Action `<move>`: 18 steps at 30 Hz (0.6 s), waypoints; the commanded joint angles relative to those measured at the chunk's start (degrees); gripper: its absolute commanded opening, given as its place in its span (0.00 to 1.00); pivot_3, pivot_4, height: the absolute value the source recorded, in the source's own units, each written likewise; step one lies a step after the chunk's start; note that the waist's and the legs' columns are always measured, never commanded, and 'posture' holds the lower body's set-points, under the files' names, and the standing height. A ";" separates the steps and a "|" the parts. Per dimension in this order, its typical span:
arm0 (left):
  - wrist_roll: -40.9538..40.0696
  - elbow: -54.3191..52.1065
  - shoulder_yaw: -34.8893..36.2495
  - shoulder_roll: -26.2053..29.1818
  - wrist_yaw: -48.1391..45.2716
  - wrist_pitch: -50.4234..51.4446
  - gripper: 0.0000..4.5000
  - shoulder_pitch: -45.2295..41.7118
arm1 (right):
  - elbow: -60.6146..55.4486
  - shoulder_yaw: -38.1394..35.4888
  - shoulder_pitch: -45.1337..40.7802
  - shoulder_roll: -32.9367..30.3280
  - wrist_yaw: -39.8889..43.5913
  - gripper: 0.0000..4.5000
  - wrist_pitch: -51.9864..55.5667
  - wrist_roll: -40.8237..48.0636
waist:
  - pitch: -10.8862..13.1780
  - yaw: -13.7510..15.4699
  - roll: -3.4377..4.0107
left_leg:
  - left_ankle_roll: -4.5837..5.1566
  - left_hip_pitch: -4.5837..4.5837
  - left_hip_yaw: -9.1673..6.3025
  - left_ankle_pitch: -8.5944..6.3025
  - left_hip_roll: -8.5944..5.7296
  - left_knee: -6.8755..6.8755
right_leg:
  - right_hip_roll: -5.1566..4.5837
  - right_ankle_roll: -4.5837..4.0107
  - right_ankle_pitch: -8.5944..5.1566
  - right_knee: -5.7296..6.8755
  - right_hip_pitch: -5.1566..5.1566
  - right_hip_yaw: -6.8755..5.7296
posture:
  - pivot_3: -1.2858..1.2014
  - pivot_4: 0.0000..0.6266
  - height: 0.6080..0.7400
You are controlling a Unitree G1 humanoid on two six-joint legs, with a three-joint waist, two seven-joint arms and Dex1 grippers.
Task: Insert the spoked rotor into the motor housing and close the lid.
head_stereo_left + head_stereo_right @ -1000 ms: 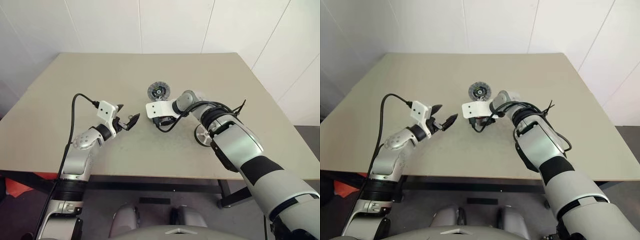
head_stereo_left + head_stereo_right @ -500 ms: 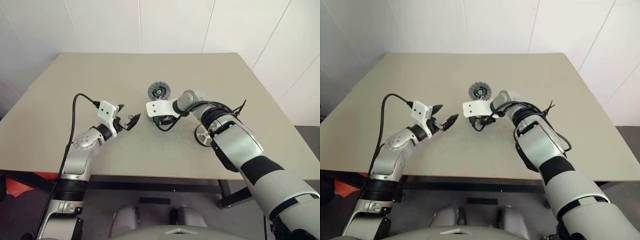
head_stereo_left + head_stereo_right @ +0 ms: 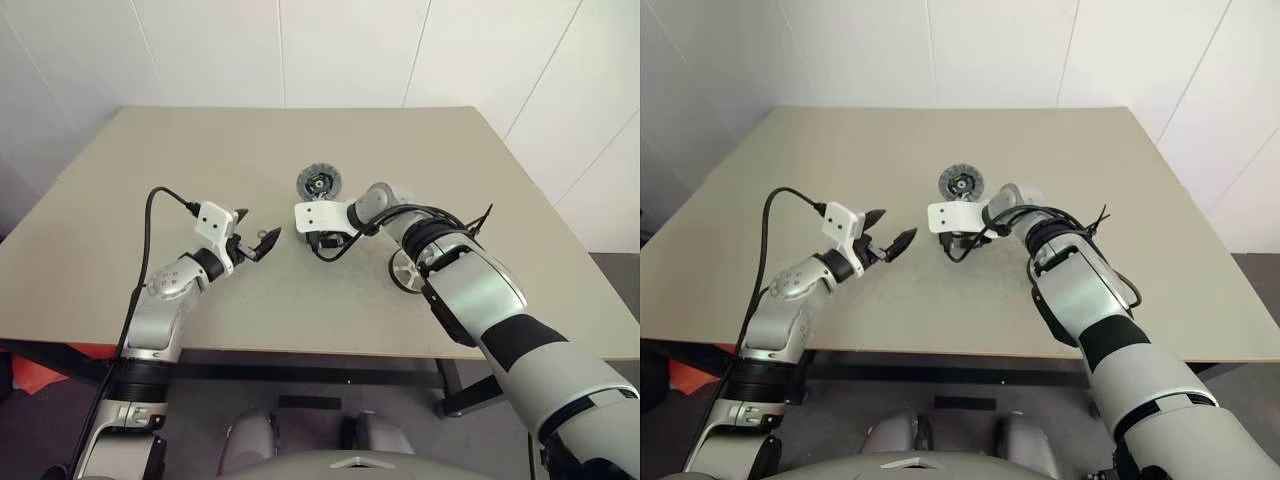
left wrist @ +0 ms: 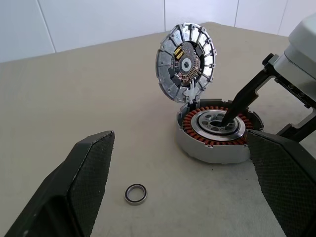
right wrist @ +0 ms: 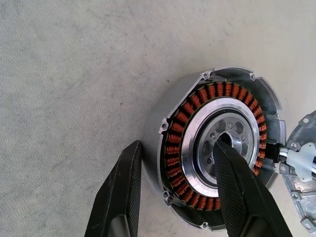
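The motor housing (image 5: 217,148) lies open on the table, showing its copper windings and dark centre. Its lid (image 4: 186,61) stands upright at the housing's far edge, inner face showing. My right gripper (image 5: 177,145) points down onto the housing. It is closing across the wall, with one finger (image 5: 126,187) outside the rim and the other in the centre hole. The spoked rotor (image 3: 405,272) lies flat on the table beside my right forearm. My left gripper (image 3: 258,228) hovers open and empty to the left of the housing.
A tiny loose ring (image 4: 135,193) lies on the table between my left gripper and the housing. The beige table (image 3: 200,150) stretches bare behind and to the left. Its front edge runs just below both arms.
My right gripper's fingers have drawn closer together across the housing wall. The left arm, lid and rotor have stayed where they were.
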 commanded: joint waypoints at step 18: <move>-0.12 -0.57 -0.18 -0.56 0.48 -1.01 1.00 -1.75 | -1.40 1.71 3.29 -2.97 7.42 0.44 -8.51 -0.51 | 0.00 0.10 0.00 | 0.12 -0.15 0.00 -0.06 0.01 -0.01 | -0.01 -0.03 -0.02 -0.09 -0.04 -0.06 | 0.52 0.00 1.00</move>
